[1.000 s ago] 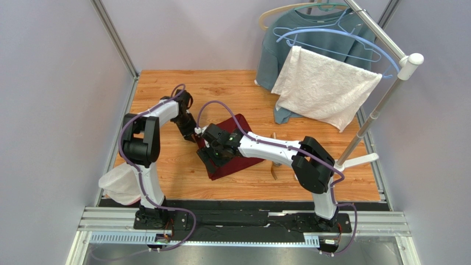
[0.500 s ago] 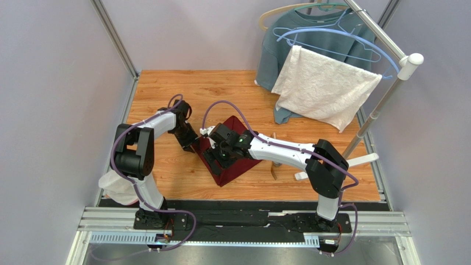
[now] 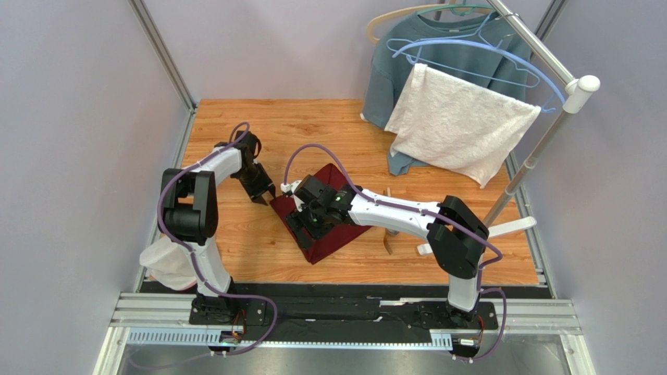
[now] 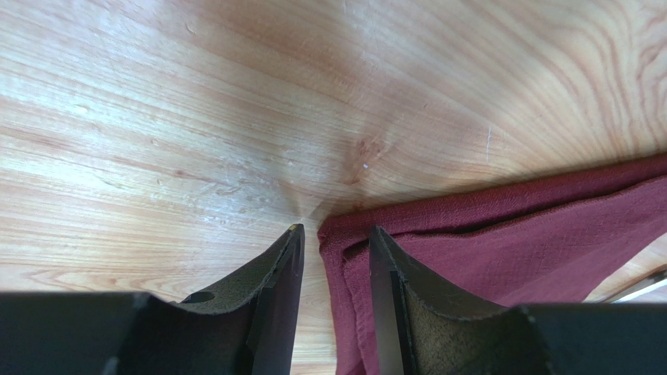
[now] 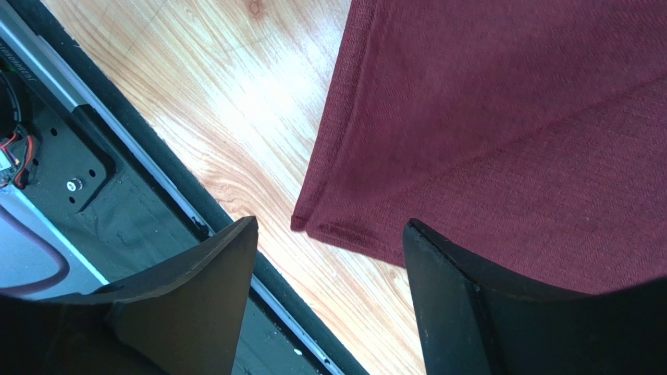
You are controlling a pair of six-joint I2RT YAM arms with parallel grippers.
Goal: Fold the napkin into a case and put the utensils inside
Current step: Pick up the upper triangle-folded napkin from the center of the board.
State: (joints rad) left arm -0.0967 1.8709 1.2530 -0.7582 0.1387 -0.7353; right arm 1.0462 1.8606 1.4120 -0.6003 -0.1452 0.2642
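Maroon napkin [image 3: 333,238] lies under right hand [image 5: 329,225], left hand [image 4: 336,230] at its corner.

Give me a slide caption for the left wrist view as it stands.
Left claw, jaws apart, straddling the corner edge of the folded maroon napkin on the wooden table.

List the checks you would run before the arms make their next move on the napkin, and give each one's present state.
1. The left gripper is open: ok. A corner of the napkin sits between its jaws, unpinched.
2. The right gripper is open: ok. It is wide, over another napkin corner.
3. The napkin is folded narrow: not ok. It is layered but broad.
4. The fork is inside the napkin: not ok. It lies beside it, partly under the right arm.
5. The spoon is located: cannot tell.
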